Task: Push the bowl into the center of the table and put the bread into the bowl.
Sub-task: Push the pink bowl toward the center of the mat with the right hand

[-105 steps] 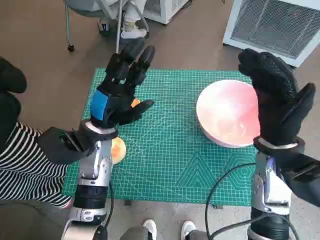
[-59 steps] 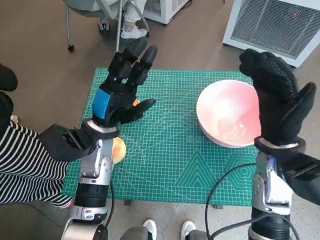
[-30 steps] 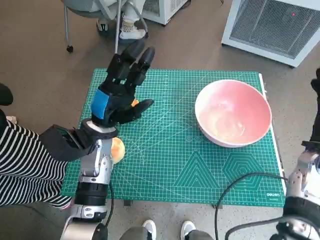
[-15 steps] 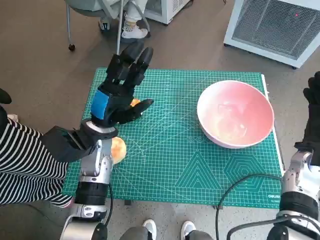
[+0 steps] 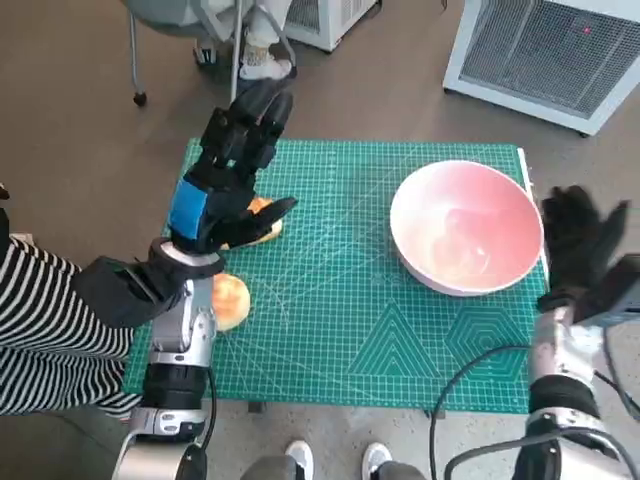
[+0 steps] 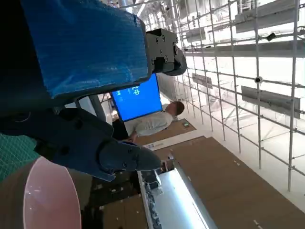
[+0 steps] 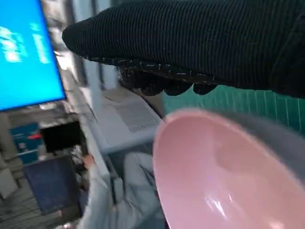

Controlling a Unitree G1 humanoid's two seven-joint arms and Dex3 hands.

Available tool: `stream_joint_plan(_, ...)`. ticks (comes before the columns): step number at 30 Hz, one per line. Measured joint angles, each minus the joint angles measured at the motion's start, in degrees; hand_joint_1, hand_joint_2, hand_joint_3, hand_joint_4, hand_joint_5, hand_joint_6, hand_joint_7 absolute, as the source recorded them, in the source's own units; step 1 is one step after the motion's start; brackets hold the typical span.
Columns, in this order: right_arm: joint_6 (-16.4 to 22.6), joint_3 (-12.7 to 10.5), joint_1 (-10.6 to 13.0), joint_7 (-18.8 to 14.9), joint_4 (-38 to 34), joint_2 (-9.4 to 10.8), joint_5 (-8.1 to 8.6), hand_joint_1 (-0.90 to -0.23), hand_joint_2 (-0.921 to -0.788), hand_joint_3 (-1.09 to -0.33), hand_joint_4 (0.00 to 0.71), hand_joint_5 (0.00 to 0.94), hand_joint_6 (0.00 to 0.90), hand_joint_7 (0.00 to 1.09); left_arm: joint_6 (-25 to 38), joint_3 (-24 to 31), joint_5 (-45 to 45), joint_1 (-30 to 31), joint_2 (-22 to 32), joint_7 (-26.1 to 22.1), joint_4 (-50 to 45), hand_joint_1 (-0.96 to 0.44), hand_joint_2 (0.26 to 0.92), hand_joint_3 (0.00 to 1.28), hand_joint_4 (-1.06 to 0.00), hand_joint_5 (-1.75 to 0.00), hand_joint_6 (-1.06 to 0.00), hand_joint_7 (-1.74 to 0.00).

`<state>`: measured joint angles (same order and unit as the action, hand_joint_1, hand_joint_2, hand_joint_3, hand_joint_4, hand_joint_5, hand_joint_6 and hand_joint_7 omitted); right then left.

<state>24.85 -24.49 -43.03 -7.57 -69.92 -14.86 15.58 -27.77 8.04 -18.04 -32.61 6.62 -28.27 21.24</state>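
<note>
The pink bowl (image 5: 466,228) stands on the right part of the green mat (image 5: 350,330), close to the mat's right edge. My right hand (image 5: 580,245) is low beside the bowl's right side, just off the mat, fingers spread and holding nothing. In the right wrist view the bowl (image 7: 224,176) lies right under the glove (image 7: 190,43). An orange bread piece (image 5: 264,222) peeks out beneath my left hand (image 5: 225,180), which hovers over the mat's left part with fingers apart. A round bun (image 5: 228,300) lies by my left forearm. The left wrist view shows the bowl's rim (image 6: 52,200).
A white louvred unit (image 5: 540,50) stands beyond the table's far right corner. Chair legs and a person's feet (image 5: 255,55) are behind the table. A striped sleeve (image 5: 40,330) is at the left; shoes (image 5: 300,458) and a black cable (image 5: 470,390) at the front.
My right hand has come down from high over the bowl, swung out past the table's right edge, and now sits low beside the bowl. My left hand edged slightly left, uncovering more bread.
</note>
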Motion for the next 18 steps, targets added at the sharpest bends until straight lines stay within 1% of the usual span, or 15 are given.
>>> stream_joint_plan(6,-1.10,0.09,-1.94,-1.15,-1.03,1.93,-0.01,-0.597,-0.921,-0.883,0.147,0.001,0.110,0.27,0.00,0.32,-0.05,0.25,0.64,-0.01,-0.02,-0.39,0.921,0.22,-0.15,-0.01,-0.01,-0.41)
stream_joint_plan(18,-2.09,1.32,-2.78,-2.90,-2.05,5.03,-0.21,-0.589,-0.921,-0.920,0.141,0.001,0.124,0.24,0.00,1.01,-0.07,1.67,1.55,0.53,-1.32,-0.39,0.921,0.21,-0.15,0.00,-0.02,-0.39)
